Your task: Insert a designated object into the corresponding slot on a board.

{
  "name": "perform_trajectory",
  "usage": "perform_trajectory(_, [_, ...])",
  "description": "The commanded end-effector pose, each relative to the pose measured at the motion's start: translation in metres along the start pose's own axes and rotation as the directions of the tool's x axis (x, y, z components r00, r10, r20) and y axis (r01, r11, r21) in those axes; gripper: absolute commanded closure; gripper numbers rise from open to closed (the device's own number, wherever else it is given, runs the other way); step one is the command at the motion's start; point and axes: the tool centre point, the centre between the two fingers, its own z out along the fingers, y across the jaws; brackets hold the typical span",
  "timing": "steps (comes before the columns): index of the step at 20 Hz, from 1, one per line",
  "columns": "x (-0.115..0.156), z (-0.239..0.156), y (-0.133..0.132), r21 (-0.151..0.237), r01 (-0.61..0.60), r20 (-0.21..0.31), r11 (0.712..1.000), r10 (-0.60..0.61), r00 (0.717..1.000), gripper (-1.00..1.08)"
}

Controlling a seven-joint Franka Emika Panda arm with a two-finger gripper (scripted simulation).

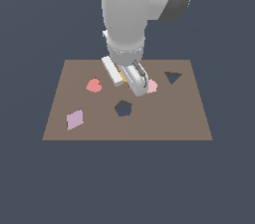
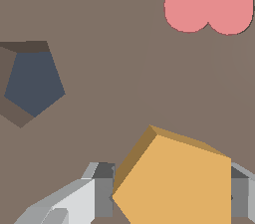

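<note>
Between the fingers of the grey two-fingered hand sits the small orange pentagon-shaped block, one finger pad against each side of it in the wrist view; hand reads as clamped on the block. Exterior view shows only a sliver of orange between the fingers, the hand low over the flat brown rectangular board; whether the block is off the board cannot be told.

Dark pentagon-shaped cut-out slot lies near the hand, just ahead of the fingertips on the board, not under them. Block and slot well apart in the wrist view.

Risks, as judged:
- Block's corners do not look lined up with the slot's corners; lowered as is, an edge would likely catch on the rim and the block would sit tilted.
- Grip is on a corner on one side and a flat face on the other; the block could twist or slip during travel.
- Red heart-shaped piece and pink polygon piece lie close on either side of the hand; a wide swing could nudge one.
</note>
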Motion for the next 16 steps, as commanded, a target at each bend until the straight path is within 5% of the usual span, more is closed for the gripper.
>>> perform_trajectory(1, [0.001,-0.001,-0.009,0.001,-0.074,0.000,0.997,0.074,0.997,1.08])
perform_trajectory(7, [0.007,-0.002,-0.036,0.001,-0.290,0.000,0.957,0.290,0.957,1.08])
perform_trajectory(16, [0.028,-0.004,-0.070,0.002,-0.578,0.000,0.816,0.578,0.816,1.08])
